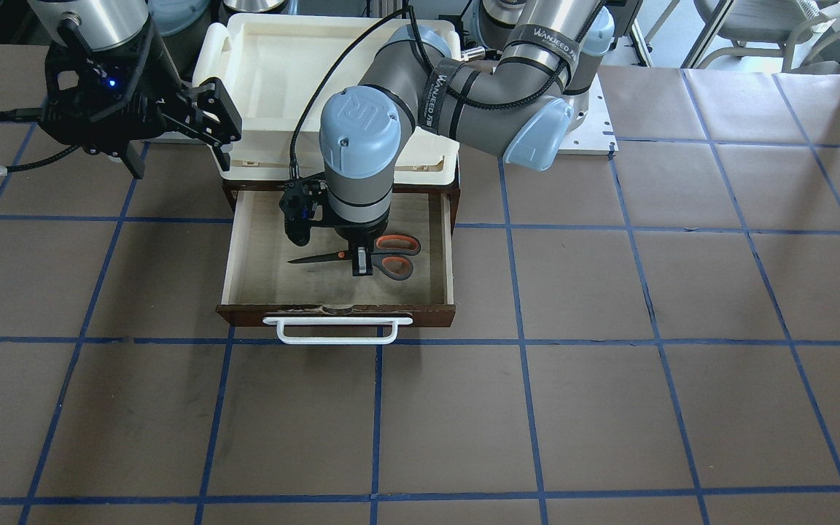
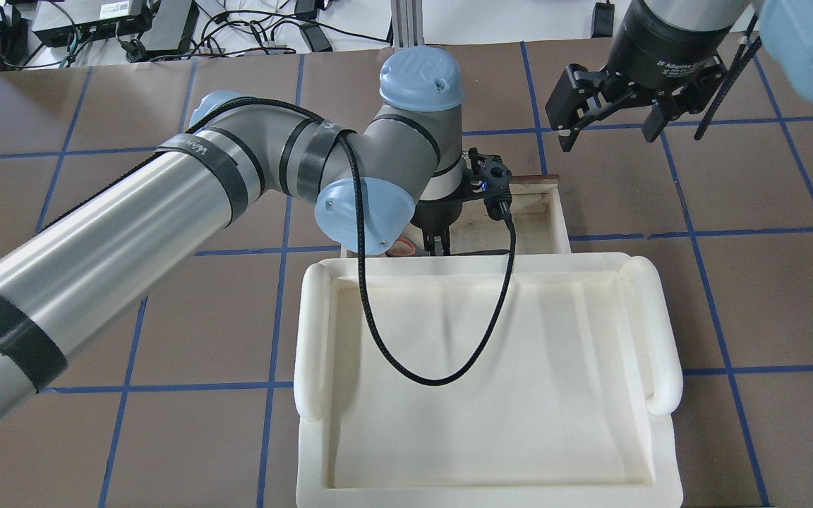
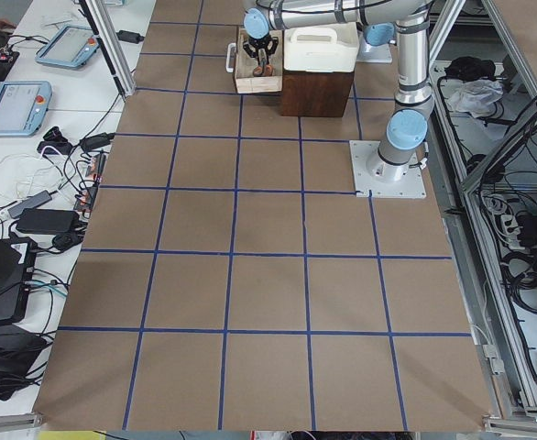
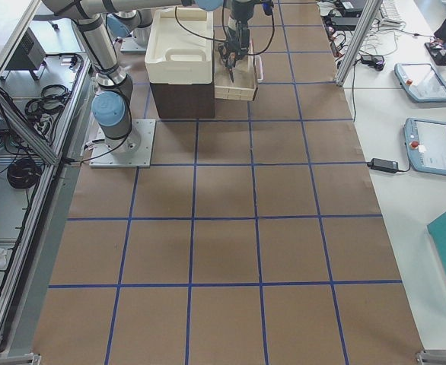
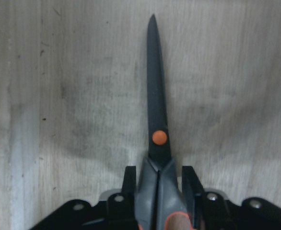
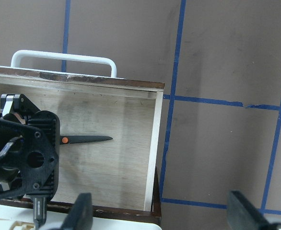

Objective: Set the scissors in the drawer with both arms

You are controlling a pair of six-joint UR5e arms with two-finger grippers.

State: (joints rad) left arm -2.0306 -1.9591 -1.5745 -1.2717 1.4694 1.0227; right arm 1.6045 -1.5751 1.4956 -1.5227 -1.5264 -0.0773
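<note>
Counter (image 1: 609, 364) brown, blue-gridded | right hand (image 1: 179, 146) spread wide, empty, high beside drawer's back corner | drawer (image 1: 229, 255) pulled open | left hand (image 1: 362, 266) inside, opening about scissors (image 1: 394, 267), blades on floor | remaining, likely: withdraw, push drawer shut

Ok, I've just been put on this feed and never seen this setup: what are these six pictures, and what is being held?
These are two robot arms at a paper-covered table with blue tape lines. Two pictures look down on it, one from behind the robot, one facing it; two look along it from either end; two come from cameras on the wrists. The left arm's fingers reach into the open drawer and are letting go of the scissors near the handles, blades level, on its floor. A cream tray sits on the cabinet over the drawer. The right arm's fingers hang open above the table, holding nothing.
</note>
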